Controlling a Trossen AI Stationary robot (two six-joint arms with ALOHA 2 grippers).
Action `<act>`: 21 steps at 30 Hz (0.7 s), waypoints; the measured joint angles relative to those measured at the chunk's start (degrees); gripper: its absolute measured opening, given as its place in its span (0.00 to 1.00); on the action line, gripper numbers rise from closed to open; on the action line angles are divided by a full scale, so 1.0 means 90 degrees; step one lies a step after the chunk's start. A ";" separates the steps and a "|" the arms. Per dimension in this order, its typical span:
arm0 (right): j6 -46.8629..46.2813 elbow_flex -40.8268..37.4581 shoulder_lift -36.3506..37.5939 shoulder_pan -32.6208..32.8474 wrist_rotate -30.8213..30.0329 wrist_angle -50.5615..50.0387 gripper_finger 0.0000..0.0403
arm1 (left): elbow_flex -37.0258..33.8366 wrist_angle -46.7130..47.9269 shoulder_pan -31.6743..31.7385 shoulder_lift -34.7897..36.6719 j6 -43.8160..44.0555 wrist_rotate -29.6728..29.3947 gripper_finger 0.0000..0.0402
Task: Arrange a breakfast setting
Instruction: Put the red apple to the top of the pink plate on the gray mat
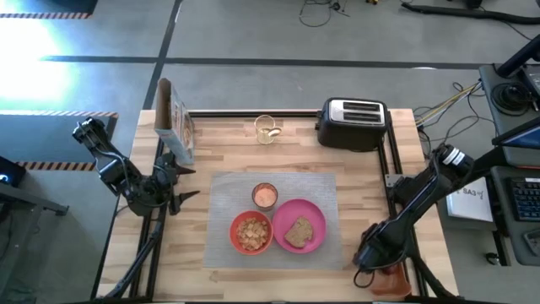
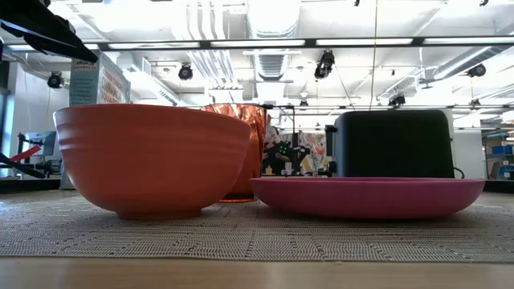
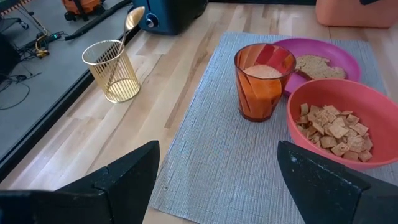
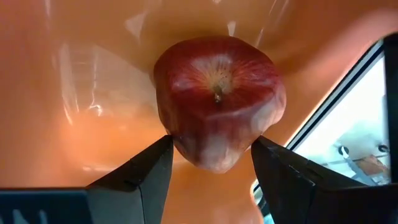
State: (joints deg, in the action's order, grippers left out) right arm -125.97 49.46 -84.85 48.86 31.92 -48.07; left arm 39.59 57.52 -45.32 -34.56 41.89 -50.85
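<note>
A grey mat (image 1: 274,190) lies mid-table. On it stand a pink plate (image 1: 314,241) holding a toast slice (image 1: 299,232), a red-orange bowl (image 1: 252,232) of cereal, and a patterned orange-red glass of pale orange drink. A gold spoon (image 3: 134,15) stands in a wire holder (image 3: 112,71) at the far edge. A red apple (image 4: 217,99) rests in the orange tray (image 4: 74,93) at the near right corner. My right gripper (image 4: 211,146) is open above it, stem end facing the gripper, one finger on each side. My left gripper (image 3: 217,149) hangs open at the table's left, holding nothing. My right gripper comes at the apple from above, slanting down, with its two fingers (image 4: 152,168) on either side of the apple's lower flanks (image 4: 186,146). Whether they touch the apple I cannot tell. The apple lies on the tray's floor.
A black-and-chrome toaster (image 1: 353,123) stands at the far right of the table. A cereal box (image 1: 173,122) stands upright at the far left, close to my left arm. Bare wood shows between the mat and the far edge.
</note>
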 joint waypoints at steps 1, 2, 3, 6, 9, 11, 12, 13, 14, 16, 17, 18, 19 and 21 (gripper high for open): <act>0.0002 -0.0067 0.0065 0.0000 -0.0017 0.0002 0.51 | 0.0000 0.0000 0.0000 -0.0003 0.0002 0.0000 0.76; 0.0005 -0.0116 0.0123 0.0000 -0.0024 0.0006 0.51 | 0.0000 0.0000 0.0000 -0.0008 0.0004 0.0000 0.76; 0.0002 -0.0158 0.0173 0.0000 -0.0029 0.0026 0.51 | 0.0000 -0.0001 0.0000 -0.0010 0.0008 0.0000 0.76; 0.0077 -0.0210 0.0244 0.0000 -0.0067 0.0003 0.51 | 0.0000 -0.0001 0.0000 -0.0013 0.0032 -0.0002 0.76; 0.0315 -0.0195 0.0254 0.0002 -0.0060 -0.0023 0.51 | 0.0000 0.0000 0.0000 -0.0013 0.0053 -0.0002 0.76; 0.0406 -0.0149 0.0249 0.0000 -0.0063 -0.0030 0.51 | 0.0000 -0.0002 0.0000 -0.0013 0.0085 -0.0002 0.76; 0.0359 -0.0117 0.0249 0.0000 -0.0067 -0.0043 0.51 | 0.0000 -0.0002 -0.0002 -0.0013 0.0108 -0.0003 0.76; 0.0236 -0.0086 0.0249 0.0002 -0.0085 -0.0050 0.51 | 0.0000 -0.0006 0.0000 -0.0013 0.0124 -0.0007 0.76; 0.0075 -0.0054 0.0249 0.0002 -0.0119 -0.0052 0.51 | 0.0000 -0.0009 0.0000 -0.0013 0.0124 -0.0016 0.76; -0.0171 -0.0018 0.0248 0.0000 -0.0150 -0.0033 0.50 | 0.0000 -0.0087 0.0000 -0.0038 0.0105 -0.0066 0.76; -0.0280 0.0002 0.0247 0.0000 -0.0157 -0.0020 0.50 | 0.0000 -0.0122 -0.0001 -0.0061 0.0087 -0.0071 0.76; -0.0324 0.0028 0.0247 0.0000 -0.0171 0.0003 0.50 | 0.0000 -0.0136 -0.0001 -0.0085 0.0080 -0.0070 0.76; -0.0290 0.0058 0.0247 0.0000 -0.0210 0.0024 0.50 | 0.0000 -0.0147 -0.0002 -0.0104 0.0080 -0.0070 0.76; -0.0185 0.0117 0.0245 0.0000 -0.0388 0.0045 0.50 | 0.0000 -0.0158 0.0000 -0.0176 0.0080 -0.0059 0.76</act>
State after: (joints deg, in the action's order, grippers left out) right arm -127.64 50.52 -82.64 48.86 28.43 -47.66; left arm 39.59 56.10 -45.32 -36.15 42.61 -51.38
